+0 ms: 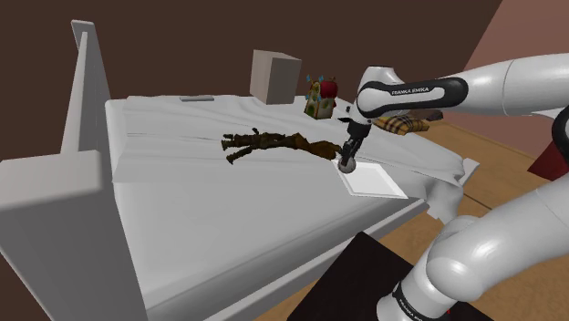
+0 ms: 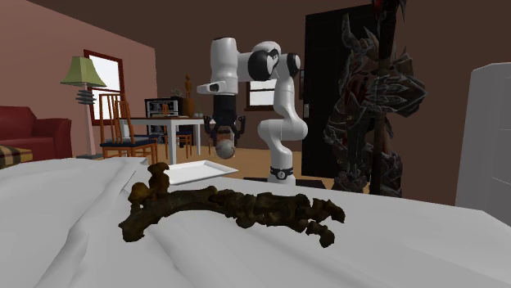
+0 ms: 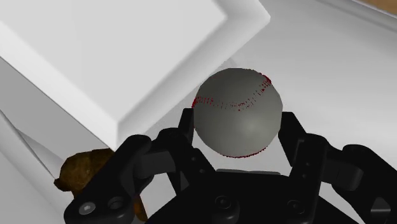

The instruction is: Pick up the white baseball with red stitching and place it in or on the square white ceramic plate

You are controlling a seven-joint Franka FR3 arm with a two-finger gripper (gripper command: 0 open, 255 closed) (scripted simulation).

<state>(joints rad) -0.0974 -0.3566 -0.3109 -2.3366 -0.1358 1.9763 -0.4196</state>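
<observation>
Baseball (image 3: 237, 113) first: pale grey-white with a dotted red seam, it sits pinched in my pincer (image 3: 237, 133), one black finger (image 3: 186, 130) on its left flank and the other on its right, across the widest part. I judge it firm, light and smooth-skinned, so a hold on the equator with a modest squeeze should suit. A grip nearer a pole might let it squirt out. It should not break, but let go carelessly it would likely roll off a shallow dish.

Taking the shoulder view from its left: a white bed frame (image 1: 87, 109) stands well away from my pincer. Next comes a rumpled white sheet (image 1: 228, 210), then a brown, gnarled figure (image 1: 274, 143) lying near my pincer. Beyond that stand a pale box (image 1: 274, 77) and a small gift bag (image 1: 321, 98). The square white plate (image 1: 378, 182) lies just beneath and beside my pincer, at the bed's edge, and the ball hangs about over its rim. Past it are a plaid cushion (image 1: 401, 123) and wooden floor (image 1: 501, 160).
</observation>
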